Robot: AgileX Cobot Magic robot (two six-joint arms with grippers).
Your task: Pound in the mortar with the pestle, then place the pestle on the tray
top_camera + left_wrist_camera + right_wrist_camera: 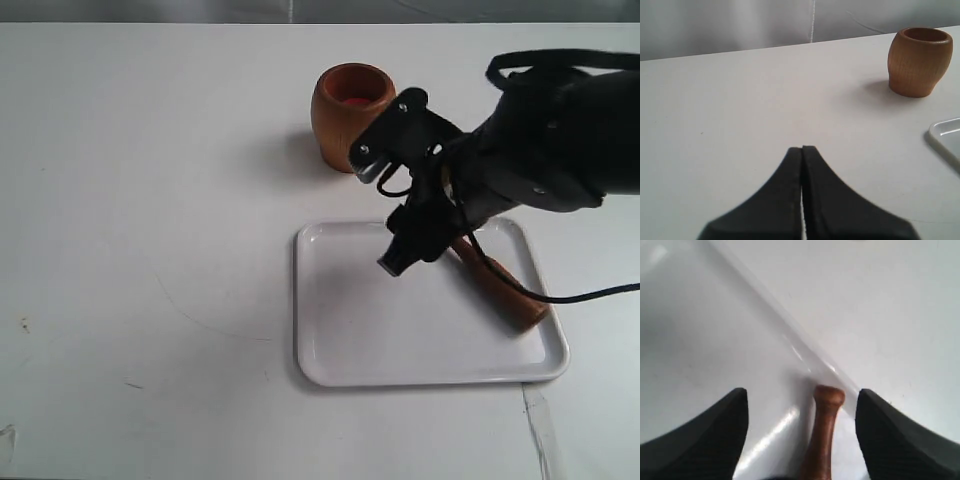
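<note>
Left tool (pixel 802 150): fingers pressed flat together, over the white surface (pixel 150 200). Mortar (pixel 352 115) stands upright on the surface, just past the tray's far edge, not touching it. Tray (pixel 340 340) lies flat on the surface. Pestle (pixel 505 295) lies diagonally on the tray's right half, thick end toward the near right corner. Right tool (pixel 801 396) is over the pestle's knob end, fingers spread wide, clear gap to the wood on both sides.

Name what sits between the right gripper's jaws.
Nothing; the pestle lies below the open jaws of the right gripper, touching neither, its knobbed end near the rim of the tray. The right wrist view shows this.
</note>
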